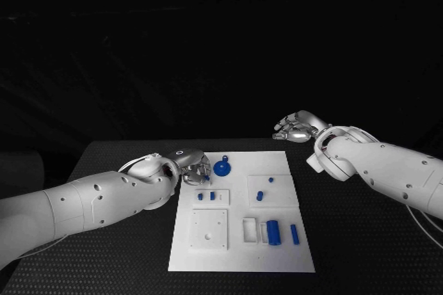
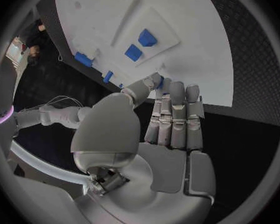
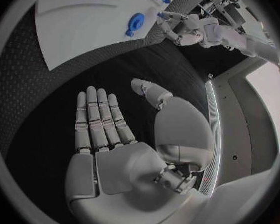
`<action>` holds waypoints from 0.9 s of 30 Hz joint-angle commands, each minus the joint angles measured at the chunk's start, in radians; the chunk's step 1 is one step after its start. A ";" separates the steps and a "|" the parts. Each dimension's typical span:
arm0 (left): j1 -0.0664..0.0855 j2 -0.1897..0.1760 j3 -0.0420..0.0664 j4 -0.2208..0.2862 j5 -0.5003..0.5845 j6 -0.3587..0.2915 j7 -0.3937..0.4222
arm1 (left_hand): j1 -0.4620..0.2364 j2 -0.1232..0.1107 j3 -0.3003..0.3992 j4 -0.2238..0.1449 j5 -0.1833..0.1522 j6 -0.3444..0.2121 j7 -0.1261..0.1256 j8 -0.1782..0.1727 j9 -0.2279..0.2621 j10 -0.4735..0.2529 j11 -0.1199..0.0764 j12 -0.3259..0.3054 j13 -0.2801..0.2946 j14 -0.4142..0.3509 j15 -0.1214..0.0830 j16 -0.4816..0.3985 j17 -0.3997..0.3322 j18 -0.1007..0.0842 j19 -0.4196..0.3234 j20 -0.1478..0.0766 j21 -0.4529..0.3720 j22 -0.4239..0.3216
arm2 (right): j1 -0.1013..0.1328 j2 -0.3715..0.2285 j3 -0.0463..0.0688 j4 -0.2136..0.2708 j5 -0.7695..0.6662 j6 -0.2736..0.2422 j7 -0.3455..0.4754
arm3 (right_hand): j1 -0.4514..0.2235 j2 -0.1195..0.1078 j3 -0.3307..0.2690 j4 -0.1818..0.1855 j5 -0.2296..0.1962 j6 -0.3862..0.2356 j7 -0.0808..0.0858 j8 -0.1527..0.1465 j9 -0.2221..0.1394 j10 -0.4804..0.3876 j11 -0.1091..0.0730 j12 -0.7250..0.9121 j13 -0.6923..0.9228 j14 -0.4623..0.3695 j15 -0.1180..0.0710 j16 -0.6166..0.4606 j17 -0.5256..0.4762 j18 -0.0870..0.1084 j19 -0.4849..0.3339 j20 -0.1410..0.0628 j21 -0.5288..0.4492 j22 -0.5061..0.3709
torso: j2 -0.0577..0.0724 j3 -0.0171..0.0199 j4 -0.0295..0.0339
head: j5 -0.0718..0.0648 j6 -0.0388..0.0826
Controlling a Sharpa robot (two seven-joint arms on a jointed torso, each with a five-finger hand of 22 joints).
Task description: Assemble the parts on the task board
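**Small blue parts waiting on the white board**

Black textured tabletop (image 1: 111,256) runs under a white task board (image 1: 286,260), with darkness behind it. On the board lie several blue parts: a round disc with a short tab (image 1: 223,168) at the far end, two small blocks (image 1: 207,196) on a raised plate nearer the left arm, a small peg (image 1: 260,195) on the plate beside them, and two upright-lying cylinders (image 1: 273,232) at the board's near right, next to a white slot.

Judging by their look, these are light, rigid plastic pieces, probably smooth; the disc seems best pinched at its rim or tab, the cylinders across their middle.

The left hand (image 2: 168,119) sits at the board's left edge just beside the disc, fingers curled and close together, thumb reaching toward the board, holding nothing I can see. The right hand (image 3: 112,134) hovers off the board's far right corner, flat and empty, fingers together, thumb apart.

Raised white plates and recesses crowd the small pieces, so fingertips may snag there.
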 commanded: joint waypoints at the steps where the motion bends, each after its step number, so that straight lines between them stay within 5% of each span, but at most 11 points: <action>1: 0.000 0.001 0.000 -0.001 0.008 0.023 0.001 | 0.000 0.008 0.000 0.000 0.004 0.007 -0.002 0.002 0.001 0.005 0.002 -0.003 -0.001 0.005 0.001 0.003 0.000 0.015 0.004 -0.021 0.001 0.017 | 0.000 0.000 0.000 0.001 0.000 0.010 0.008 | 0.010 0.002 -0.005 -0.003 0.004 -0.001 0.025 0.005 -0.001 0.008 0.002 -0.007 -0.002 -0.003 0.007 -0.006 -0.002 -0.007 -0.006 -0.002 -0.005 0.001 | 0.000 0.0012 0.0000 | 0.001 -0.001; 27: -0.001 0.021 -0.001 -0.018 0.015 0.041 0.000 | -0.001 0.010 0.001 0.000 0.004 0.006 -0.002 0.001 -0.001 0.005 0.002 -0.006 -0.002 0.005 0.001 0.003 0.000 0.014 0.003 -0.022 -0.001 0.016 | 0.000 0.000 0.000 0.002 0.000 0.009 0.008 | 0.010 0.003 -0.006 -0.003 0.004 -0.001 0.025 0.005 -0.002 0.009 0.002 -0.007 -0.005 -0.003 0.008 -0.006 -0.003 -0.006 -0.006 -0.001 -0.006 0.002 | 0.000 0.0008 -0.0013 | 0.001 -0.006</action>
